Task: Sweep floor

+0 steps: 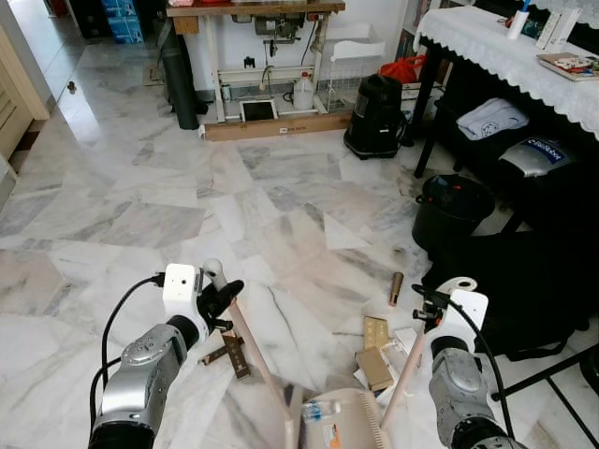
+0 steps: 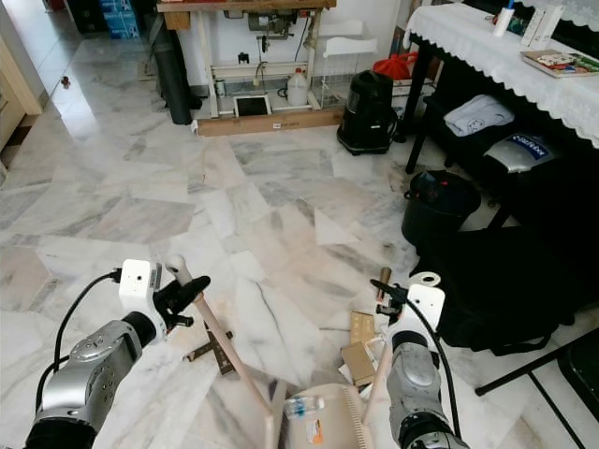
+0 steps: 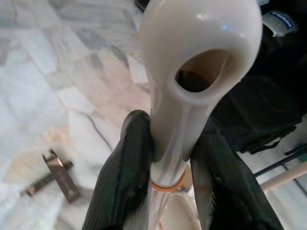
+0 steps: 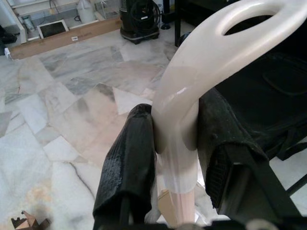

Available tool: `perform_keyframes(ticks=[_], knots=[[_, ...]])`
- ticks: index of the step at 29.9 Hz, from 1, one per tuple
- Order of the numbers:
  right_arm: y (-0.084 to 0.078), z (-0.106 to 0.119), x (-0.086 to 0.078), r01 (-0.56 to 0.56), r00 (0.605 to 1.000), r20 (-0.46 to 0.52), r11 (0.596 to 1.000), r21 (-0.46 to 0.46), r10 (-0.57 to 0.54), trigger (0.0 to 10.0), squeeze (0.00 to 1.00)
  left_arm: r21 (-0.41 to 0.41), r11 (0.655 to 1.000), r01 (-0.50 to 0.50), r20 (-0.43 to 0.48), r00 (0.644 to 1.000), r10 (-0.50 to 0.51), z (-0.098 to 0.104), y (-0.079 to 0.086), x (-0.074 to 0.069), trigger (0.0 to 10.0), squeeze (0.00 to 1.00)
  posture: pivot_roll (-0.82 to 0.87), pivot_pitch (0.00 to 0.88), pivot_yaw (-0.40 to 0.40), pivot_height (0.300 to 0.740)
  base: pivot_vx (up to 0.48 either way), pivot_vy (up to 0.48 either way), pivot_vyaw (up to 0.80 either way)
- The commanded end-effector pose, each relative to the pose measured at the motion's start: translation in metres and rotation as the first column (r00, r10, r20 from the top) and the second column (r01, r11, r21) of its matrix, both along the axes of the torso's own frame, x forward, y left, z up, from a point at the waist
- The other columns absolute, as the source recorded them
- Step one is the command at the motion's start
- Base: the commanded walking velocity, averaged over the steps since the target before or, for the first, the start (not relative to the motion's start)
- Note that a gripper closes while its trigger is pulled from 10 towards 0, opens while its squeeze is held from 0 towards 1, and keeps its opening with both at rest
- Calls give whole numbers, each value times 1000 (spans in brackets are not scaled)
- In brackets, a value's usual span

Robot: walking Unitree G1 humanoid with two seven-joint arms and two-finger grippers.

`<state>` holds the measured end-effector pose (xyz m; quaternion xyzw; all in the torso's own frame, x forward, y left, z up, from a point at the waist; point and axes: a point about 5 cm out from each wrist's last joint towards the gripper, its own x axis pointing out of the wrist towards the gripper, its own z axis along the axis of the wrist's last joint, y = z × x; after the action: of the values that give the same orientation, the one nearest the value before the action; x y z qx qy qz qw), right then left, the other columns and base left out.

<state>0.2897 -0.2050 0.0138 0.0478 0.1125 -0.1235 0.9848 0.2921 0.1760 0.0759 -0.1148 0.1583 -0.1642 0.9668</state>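
Fingers (image 3: 125, 177) of both grippers clamp cream handles (image 3: 192, 81) slanting down toward the dustpan (image 1: 348, 418).

Bright, even indoor light with soft shadows

The marble floor (image 1: 281, 206) is sharp and evenly lit, paler towards its far-left corner; glare streaks the cream handle (image 3: 201, 48) in the left wrist view, where the floor behind is blurred, and straight lines bow near the head views' edges.
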Motion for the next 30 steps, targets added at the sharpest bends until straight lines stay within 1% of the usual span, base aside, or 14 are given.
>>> perform_keyframes(ticks=[1,2,4,10,12,15,17,18,20,21,25,27,29,30], knots=[[6,-9,-4,5,999,-48,999,49,-3,10000,0,-110,994,21,11,1000,-20,11,-6,5,10000,0,14,0,-1,740,0,0,0],[6,-9,-4,5,999,-48,999,49,-3,10000,0,-110,994,21,11,1000,-20,11,-6,5,10000,0,14,0,-1,740,0,0,0],[7,-8,-3,5,999,-46,999,53,-2,10000,0,-153,988,12,14,1000,-10,14,-8,8,10000,0,14,0,0,740,0,0,0],[9,-7,-2,2,999,-42,998,58,0,10000,0,-175,985,12,19,1000,-9,17,-12,11,10000,0,14,0,1,740,0,0,0],[9,-7,-1,3,999,-40,998,67,0,10000,0,-204,979,13,20,1000,-9,18,-14,12,10000,0,13,0,0,740,0,0,0],[9,-6,0,9,999,-34,996,90,-6,10000,0,-211,977,10,24,1000,-5,20,-14,12,10000,0,13,0,0,740,0,0,0],[11,-4,3,7,1000,-23,992,126,-5,10000,0,-175,985,-8,75,997,21,25,-8,15,10000,0,12,0,1,740,0,0,0],[11,-4,3,7,1000,-23,992,126,-5,10000,0,-175,985,-8,75,997,21,25,-8,15,10000,0,12,0,1,740,0,0,0],[15,-1,6,-2,1000,-8,986,164,3,10000,0,-149,986,-69,148,985,92,36,1,18,10000,0,15,0,1,740,0,0,0],[15,-1,6,-2,1000,-8,986,164,3,10000,0,-149,986,-69,148,985,92,36,1,18,10000,0,15,0,1,740,0,0,0],[20,1,10,-13,1000,7,978,210,12,10000,0,-72,988,-134,264,953,149,49,10,19,10000,0,26,0,-1,740,0,0,0],[20,1,10,-14,1000,7,977,213,13,10000,0,-69,988,-137,268,951,151,50,11,19,10000,0,26,0,-1,740,0,0,0],[22,2,11,-21,1000,12,975,222,19,10000,0,-10,985,-172,330,929,166,54,12,18,10000,0,29,0,-1,740,0,0,0],[22,2,11,-21,1000,12,975,222,19,10000,0,-10,985,-172,330,929,166,54,12,18,10000,0,29,0,-1,740,0,0,0]])
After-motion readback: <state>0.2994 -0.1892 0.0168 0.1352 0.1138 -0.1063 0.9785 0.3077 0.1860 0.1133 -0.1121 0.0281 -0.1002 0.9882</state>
